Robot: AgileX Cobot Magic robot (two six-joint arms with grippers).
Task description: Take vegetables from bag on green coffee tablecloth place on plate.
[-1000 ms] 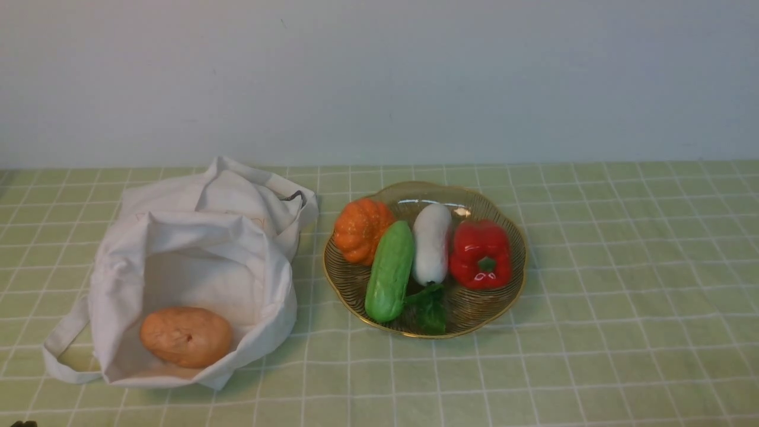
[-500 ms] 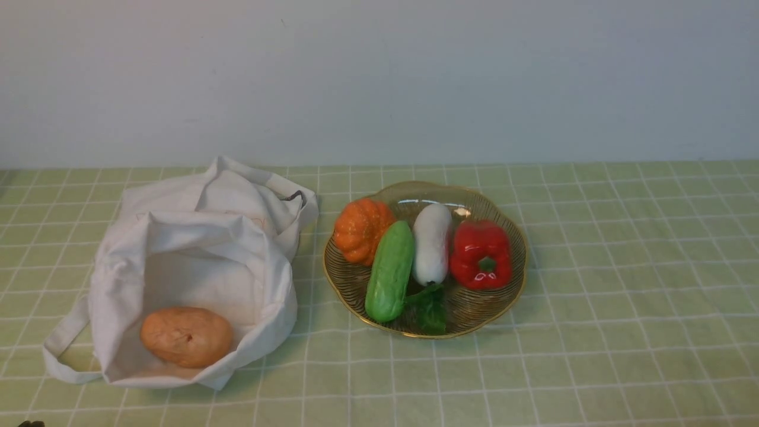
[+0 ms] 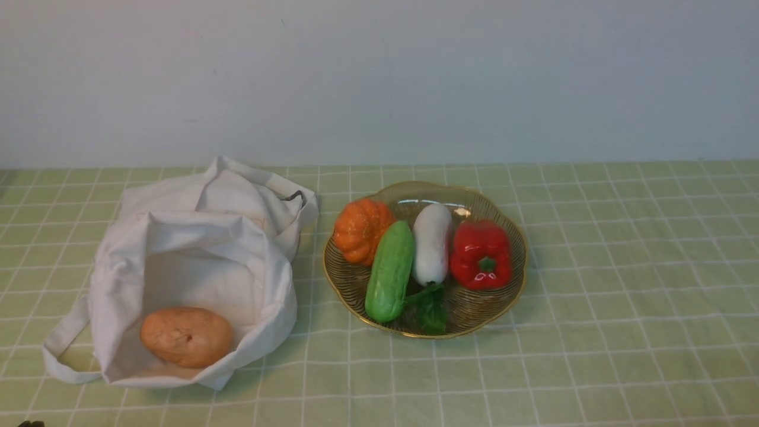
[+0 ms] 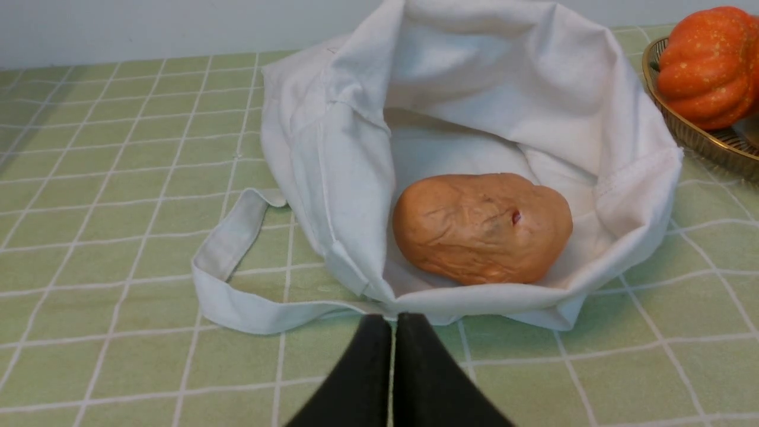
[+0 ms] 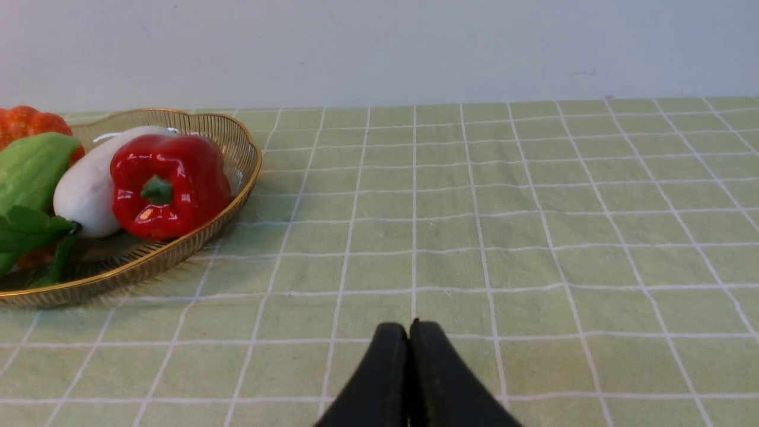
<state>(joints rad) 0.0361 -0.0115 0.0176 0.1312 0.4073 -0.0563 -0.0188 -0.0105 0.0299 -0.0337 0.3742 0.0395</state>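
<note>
From the front, the white bag [image 3: 195,261] lies on my left on the green checked tablecloth [image 3: 622,267], its mouth open toward me and one loop handle spread flat on the cloth. A brown potato [image 3: 185,336] sits inside, near the opening. Just beside the bag, to its right, stands the amber plate [image 3: 514,279] with its gold rim. On it lie an orange pumpkin [image 3: 360,229], the light green cucumber [image 3: 389,271], a white radish [image 3: 431,243] with dark leaves at its near end, and a red pepper [image 3: 481,254]. The cucumber rests between the pumpkin and the radish, touching both, its long side running from the back of the plate toward me. My arms barely show here; only a dark speck sits at the bottom left corner.

Through my left wrist camera, my left gripper [image 4: 393,323] has its two black fingers pressed together with nothing between them, its tips near the bag's front hem. The potato lies in the bag's mouth beyond them, and the pumpkin and a bit of the plate's rim show at the far edge.

Through my right wrist camera, my right gripper [image 5: 409,329] is likewise closed and empty, over bare cloth, well apart from the plate. The pepper and radish are plain there; the cucumber shows only partly at the edge.
</note>
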